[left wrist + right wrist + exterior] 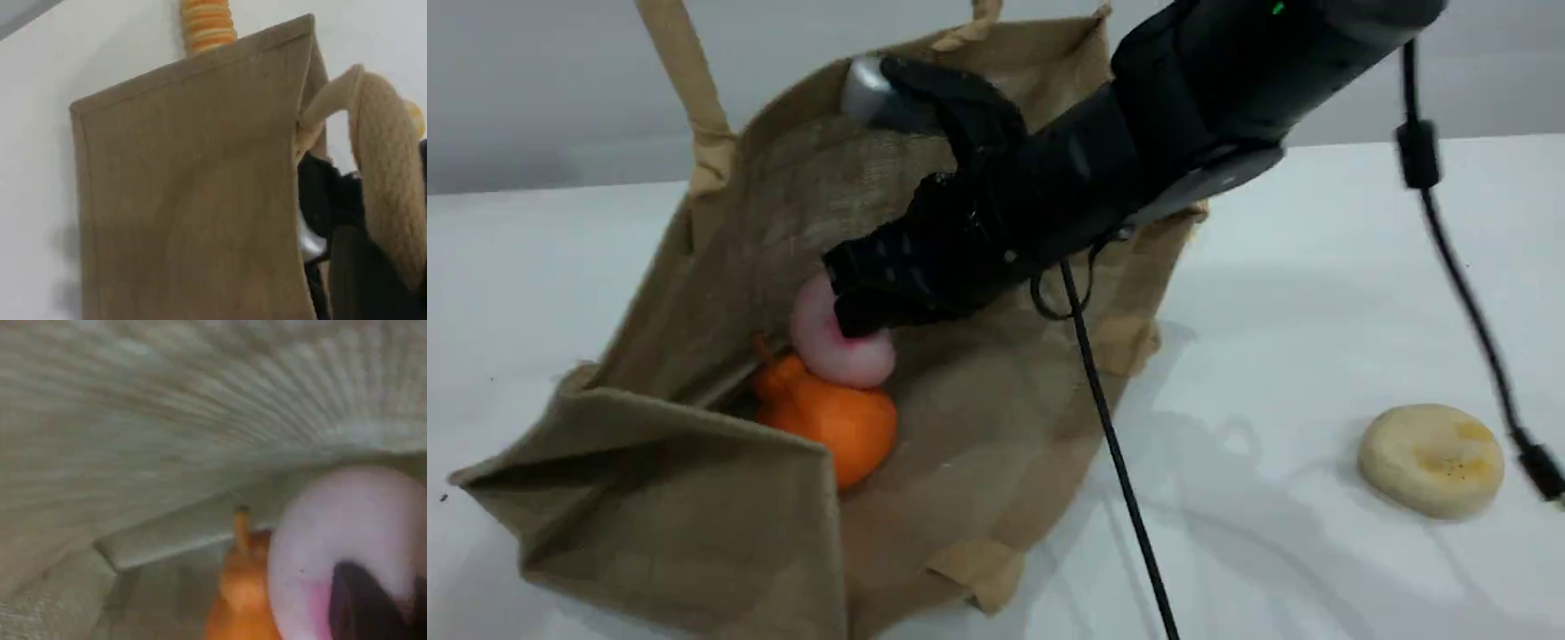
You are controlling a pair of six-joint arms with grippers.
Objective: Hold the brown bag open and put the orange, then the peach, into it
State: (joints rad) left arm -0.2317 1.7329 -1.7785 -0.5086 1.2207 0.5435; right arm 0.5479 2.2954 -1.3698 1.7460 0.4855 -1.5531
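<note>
Scene view: once let go, the peach (838, 348) could roll off the orange (831, 422) below it and out of the tipped bag (694, 498). The right tool (854, 307) slants down inside the bag, squeezed shut on the peach. The left tool (871, 93), closed, seems to pinch the bag's handle.

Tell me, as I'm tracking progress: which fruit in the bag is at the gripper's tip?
The peach, the pale pink ball in the right gripper; the orange lies below it in the bag.
</note>
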